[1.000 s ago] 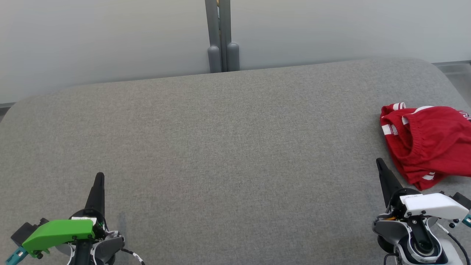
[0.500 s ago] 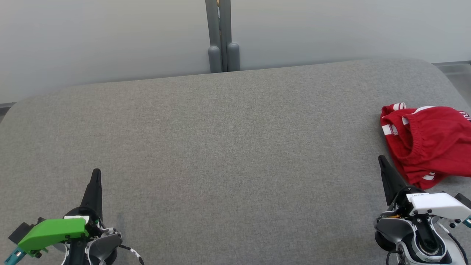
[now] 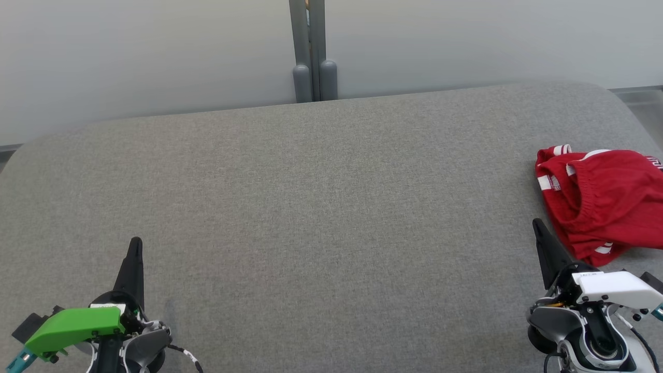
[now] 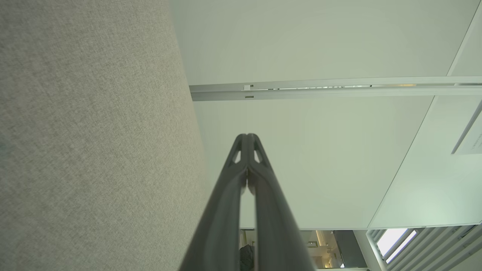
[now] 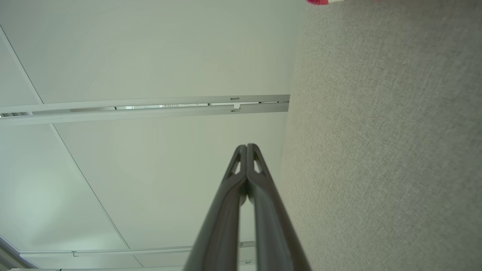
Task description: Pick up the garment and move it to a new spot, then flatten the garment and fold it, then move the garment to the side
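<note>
A red garment (image 3: 606, 202) with white stripes lies bunched at the right edge of the grey fabric surface (image 3: 321, 207); a sliver of the garment (image 5: 320, 2) shows at the top of the right wrist view. My right gripper (image 3: 537, 224) hovers just left of the garment's near corner, apart from it, tips pressed together and empty (image 5: 246, 146). Far off at the lower left sits my left gripper (image 3: 136, 242), also shut with nothing in it (image 4: 246, 135).
A grey post (image 3: 312, 52) stands behind the surface's far edge against a pale wall. The surface's rounded far corners fall away at left and right.
Both grippers have risen slightly, then held still. The garment has not moved.
</note>
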Robot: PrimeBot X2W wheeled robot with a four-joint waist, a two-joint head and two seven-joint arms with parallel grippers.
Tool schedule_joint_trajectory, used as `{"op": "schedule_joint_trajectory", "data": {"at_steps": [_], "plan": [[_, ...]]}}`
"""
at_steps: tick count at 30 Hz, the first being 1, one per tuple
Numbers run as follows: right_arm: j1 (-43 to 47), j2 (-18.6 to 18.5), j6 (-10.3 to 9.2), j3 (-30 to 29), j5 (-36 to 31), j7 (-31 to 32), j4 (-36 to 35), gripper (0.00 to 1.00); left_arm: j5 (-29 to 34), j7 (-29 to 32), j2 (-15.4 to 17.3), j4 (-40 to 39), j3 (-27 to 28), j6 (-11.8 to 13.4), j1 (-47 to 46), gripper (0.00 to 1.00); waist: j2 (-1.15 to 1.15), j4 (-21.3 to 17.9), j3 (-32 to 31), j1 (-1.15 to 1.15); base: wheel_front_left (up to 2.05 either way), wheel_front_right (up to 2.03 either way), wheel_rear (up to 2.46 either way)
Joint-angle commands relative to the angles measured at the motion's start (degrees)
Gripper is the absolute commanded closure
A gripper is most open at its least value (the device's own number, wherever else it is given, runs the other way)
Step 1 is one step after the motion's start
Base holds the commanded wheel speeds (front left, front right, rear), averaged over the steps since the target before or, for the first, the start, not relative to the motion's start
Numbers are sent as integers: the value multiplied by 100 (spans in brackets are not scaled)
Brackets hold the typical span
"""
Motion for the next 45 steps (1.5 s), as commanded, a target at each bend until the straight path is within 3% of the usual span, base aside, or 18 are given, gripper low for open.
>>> {"op": "schedule_joint_trajectory", "data": {"at_steps": [1, 45], "plan": [[58, -19, 2, -10, 33, 16, -24, 100, -7, 33, 35, -26, 9, -27, -72, 100, 0, 0, 0, 0, 0, 0, 0], [59, -19, 2, -8, 34, 15, -23, 100, -7, 33, 36, -26, 9, -27, -72, 100, 0, 0, 0, 0, 0, 0, 0]]}}
